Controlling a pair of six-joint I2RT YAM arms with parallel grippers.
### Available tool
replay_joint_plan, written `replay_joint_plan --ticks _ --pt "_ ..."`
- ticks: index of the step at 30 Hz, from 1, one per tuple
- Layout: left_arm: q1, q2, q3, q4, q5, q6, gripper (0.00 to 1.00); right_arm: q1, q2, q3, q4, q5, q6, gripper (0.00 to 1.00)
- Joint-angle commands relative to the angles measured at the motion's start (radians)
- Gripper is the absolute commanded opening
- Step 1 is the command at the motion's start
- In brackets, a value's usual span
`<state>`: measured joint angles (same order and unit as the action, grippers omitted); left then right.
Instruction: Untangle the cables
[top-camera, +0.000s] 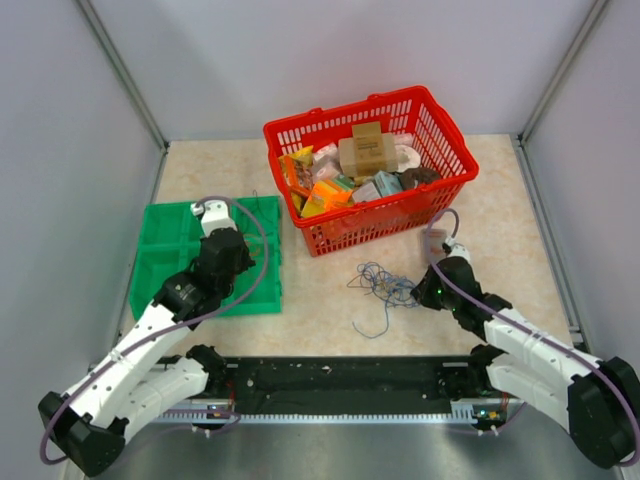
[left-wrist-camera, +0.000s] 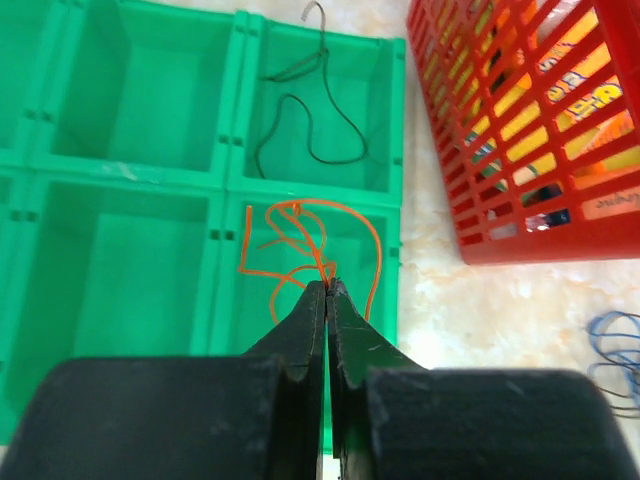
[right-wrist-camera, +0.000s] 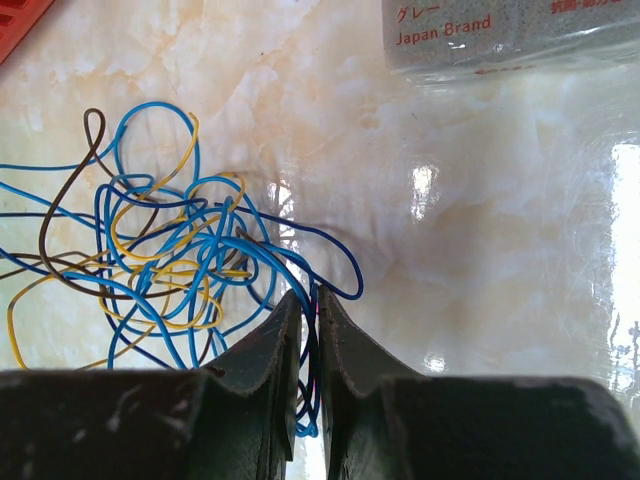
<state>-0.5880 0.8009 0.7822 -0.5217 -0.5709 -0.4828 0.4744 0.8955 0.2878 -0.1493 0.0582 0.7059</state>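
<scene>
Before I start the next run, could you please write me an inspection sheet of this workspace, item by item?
Surface: glossy marble-pattern table.
Job's things: tangle of blue, yellow and dark strands on the table; orange cable held above the near-right compartment of the green tray; black cable in its far-right compartment.
Clutter: red basket full of packaged goods.
Grippers: left pincer shut on the orange cable; right pincer closed on a blue strand at the edge of the tangle.
Cables: purple cables run along both arms, one looping over the tray.
Surroundings: pale walls, metal frame posts; grey package on the table by the right gripper.
</scene>
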Motion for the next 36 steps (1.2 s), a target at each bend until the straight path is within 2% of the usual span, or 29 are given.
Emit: replay_joint_plan --ticks 1,5,10,15,16,20,21,24,26,28,29,30,31,33,36 --pt "0.008 -0.017 -0.059 0.038 0.13 -0.203 0.0 -0.007 -0.006 -0.004 0.045 0.002 -0.016 0.11" --pt "0.008 -0.034 -0.13 0.054 0.227 -0.302 0.0 -0.007 0.011 0.004 0.047 -0.004 -0.022 0.11" --pt "0.036 0.049 -0.155 0.052 0.195 -0.364 0.0 -0.006 0.016 0.007 0.047 -0.004 -0.022 0.11" --pt "0.12 0.138 -0.149 0.031 0.198 -0.418 0.0 -0.007 0.016 0.002 0.05 -0.008 -0.02 0.11" --pt "0.132 0.147 -0.135 0.0 0.197 -0.431 0.09 -0.007 0.016 0.002 0.05 -0.009 -0.022 0.11" --pt "0.139 0.057 -0.115 -0.055 0.221 -0.438 0.9 -0.006 0.023 0.004 0.054 -0.026 -0.029 0.12" --pt "0.139 0.017 -0.118 -0.037 0.242 -0.412 0.99 -0.007 0.029 0.007 0.057 -0.031 -0.031 0.12" --pt "0.14 -0.115 -0.127 0.02 0.345 -0.338 0.98 -0.007 0.046 0.016 0.057 -0.05 -0.042 0.12" --pt "0.139 -0.199 -0.173 0.176 0.538 -0.246 0.93 -0.007 0.052 0.022 0.056 -0.078 -0.049 0.12" --pt "0.136 -0.215 -0.211 0.309 0.736 -0.229 0.85 -0.007 0.053 0.027 0.057 -0.109 -0.055 0.11" --pt "0.123 -0.209 -0.227 0.372 0.788 -0.237 0.83 -0.007 0.046 0.031 0.057 -0.13 -0.057 0.11" --pt "0.102 -0.198 -0.235 0.396 0.831 -0.235 0.76 -0.007 0.04 0.034 0.056 -0.15 -0.051 0.12" --pt "0.071 -0.187 -0.242 0.413 0.83 -0.237 0.7 -0.007 0.033 0.039 0.054 -0.176 -0.046 0.11" --pt "-0.06 -0.169 -0.253 0.437 0.739 -0.214 0.65 -0.007 0.011 0.045 0.051 -0.214 -0.025 0.11" --pt "-0.29 -0.102 -0.248 0.497 0.587 -0.162 0.64 -0.007 -0.029 0.053 0.042 -0.264 0.007 0.11"
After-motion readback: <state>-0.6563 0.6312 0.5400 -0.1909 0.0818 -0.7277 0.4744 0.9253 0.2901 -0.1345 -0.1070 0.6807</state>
